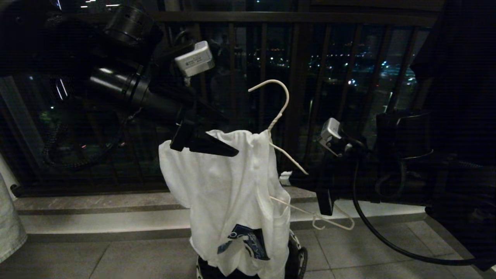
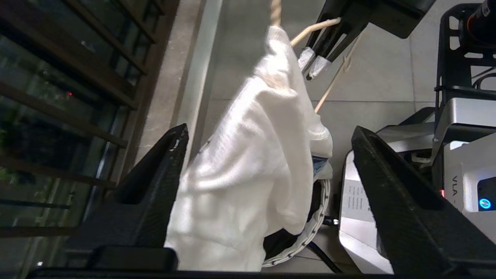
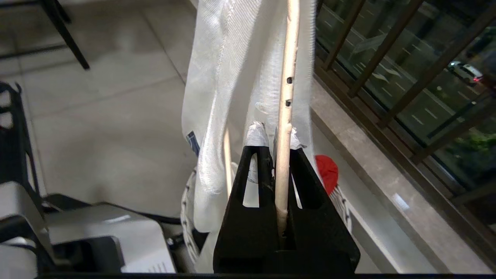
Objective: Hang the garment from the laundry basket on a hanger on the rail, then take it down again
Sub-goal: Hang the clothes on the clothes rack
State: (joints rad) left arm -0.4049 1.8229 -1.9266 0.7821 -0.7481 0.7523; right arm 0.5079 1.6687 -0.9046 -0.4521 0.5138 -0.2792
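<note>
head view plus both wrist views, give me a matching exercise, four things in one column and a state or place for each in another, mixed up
Things:
1. left gripper
2. right gripper
3. T-shirt
4. laundry basket

States or places:
A. on the floor under the hanging cloth
B. draped over one side of the hanger
C. open, fingers spread either side of the cloth
D. shut on the hanger's wire

Pairs: 1-C, 2-D, 3-B, 4-A
</note>
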